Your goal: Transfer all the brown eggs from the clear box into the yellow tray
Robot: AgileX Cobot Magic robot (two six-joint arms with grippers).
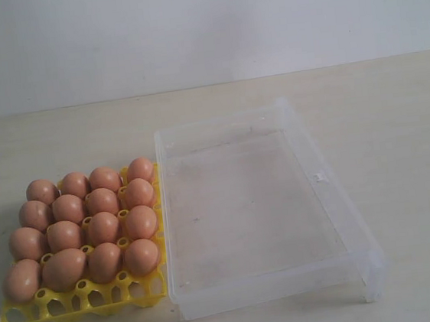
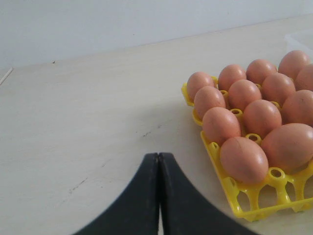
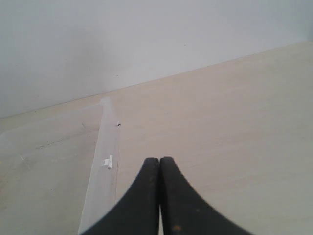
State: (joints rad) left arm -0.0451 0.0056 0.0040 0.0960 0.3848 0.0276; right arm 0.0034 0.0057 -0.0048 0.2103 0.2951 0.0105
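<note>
Sixteen brown eggs [image 1: 103,226], yellow tray [image 1: 82,304] — wrist-only: left tool [image 2: 158,155], right tool [image 3: 159,160] pinched

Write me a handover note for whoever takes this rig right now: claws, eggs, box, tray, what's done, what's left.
The left claw is shut and empty, over the table beside the yellow tray.
The right claw is shut and empty, beside the clear box.
Sixteen brown eggs sit in the tray; none are in the box.
Done: the transfer looks complete.
Left: nothing that I can see.
</note>
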